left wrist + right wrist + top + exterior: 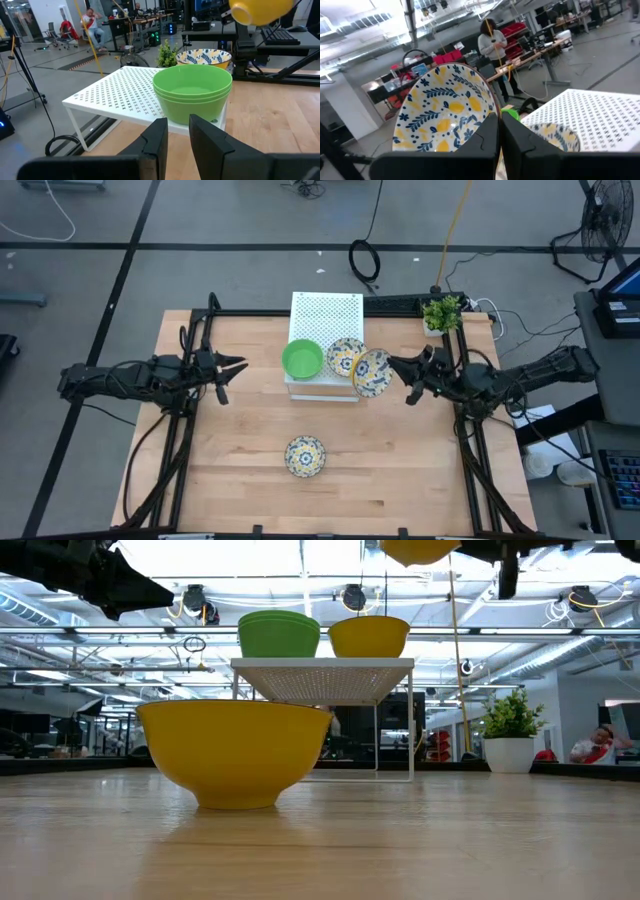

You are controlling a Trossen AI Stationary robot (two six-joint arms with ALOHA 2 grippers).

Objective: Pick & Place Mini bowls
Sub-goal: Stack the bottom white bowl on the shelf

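Right jaws (498,131) clamped on floral bowl (445,108) rim, left jaws (176,136) narrowly apart, empty.

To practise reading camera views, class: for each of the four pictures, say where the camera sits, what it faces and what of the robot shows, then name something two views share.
High: overhead, straight down on the table; both arms.
Low: table height, facing a floral bowl; arms above.
Left wrist: past the left gripper to stacked green bowls.
Right wrist: right gripper clamping a tilted floral bowl.
Shared: the white perforated stand.
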